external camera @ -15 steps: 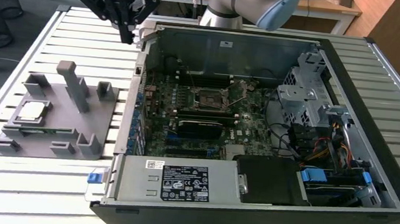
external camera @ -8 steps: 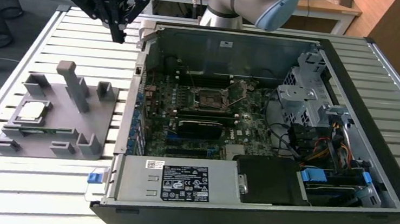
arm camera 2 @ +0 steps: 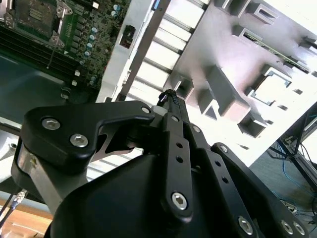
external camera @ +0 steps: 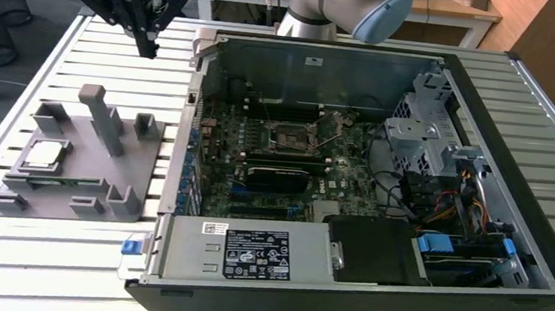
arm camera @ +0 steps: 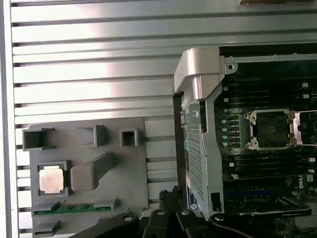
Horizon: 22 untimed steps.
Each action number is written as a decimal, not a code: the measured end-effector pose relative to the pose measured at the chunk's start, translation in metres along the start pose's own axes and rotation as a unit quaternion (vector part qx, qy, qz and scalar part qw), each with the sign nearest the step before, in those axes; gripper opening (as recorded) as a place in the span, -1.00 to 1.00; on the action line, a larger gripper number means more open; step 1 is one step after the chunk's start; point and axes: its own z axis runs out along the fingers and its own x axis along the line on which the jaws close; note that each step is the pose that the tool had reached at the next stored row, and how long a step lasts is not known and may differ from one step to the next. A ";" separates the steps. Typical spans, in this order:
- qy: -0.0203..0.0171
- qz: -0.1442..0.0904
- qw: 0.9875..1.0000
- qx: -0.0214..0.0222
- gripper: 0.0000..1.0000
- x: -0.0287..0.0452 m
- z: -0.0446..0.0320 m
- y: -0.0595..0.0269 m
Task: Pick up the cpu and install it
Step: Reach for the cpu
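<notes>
A slatted metal desk (external camera: 46,271) is seen carrying an open computer case (external camera: 316,61) toward the exterior view's right and a grey holding fixture (external camera: 80,172) toward its left. The pincer (external camera: 149,42) is held in the air over the bare slats, between the case's side and the fixture. Its fingers are drawn together and nothing is clamped between them. Inside the case, the empty silver-framed socket (external camera: 293,136) is seen on the motherboard.

The cpu (external camera: 45,152) is seated flat in a pocket of the fixture, metal top upward, untouched. From the pincer it lies toward the exterior view's left and nearer that camera, with the fixture's tall post (external camera: 103,116) standing between. Being square, it is judged to have no long axis. In the first wrist view its edges (arm camera: 51,179) are seen running parallel to the fixture's sides, beside the green memory stick (arm camera: 69,208).
</notes>
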 end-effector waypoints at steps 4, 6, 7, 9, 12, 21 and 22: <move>0.000 0.000 1.000 0.000 -0.76 0.0093 0.0003 0.0002; 0.000 0.000 1.000 0.000 -0.76 0.0137 0.0004 0.0003; 0.000 0.000 1.000 0.000 -0.76 0.0159 0.0005 0.0003; 0.000 0.000 1.000 0.000 -0.76 0.0203 0.0006 0.0004; 0.000 0.000 1.000 0.000 -0.76 0.0269 0.0008 0.0004; 0.001 0.000 1.000 0.000 -0.76 0.0475 0.0013 0.0002; 0.001 0.000 1.000 0.000 -0.76 0.0504 0.0014 0.0001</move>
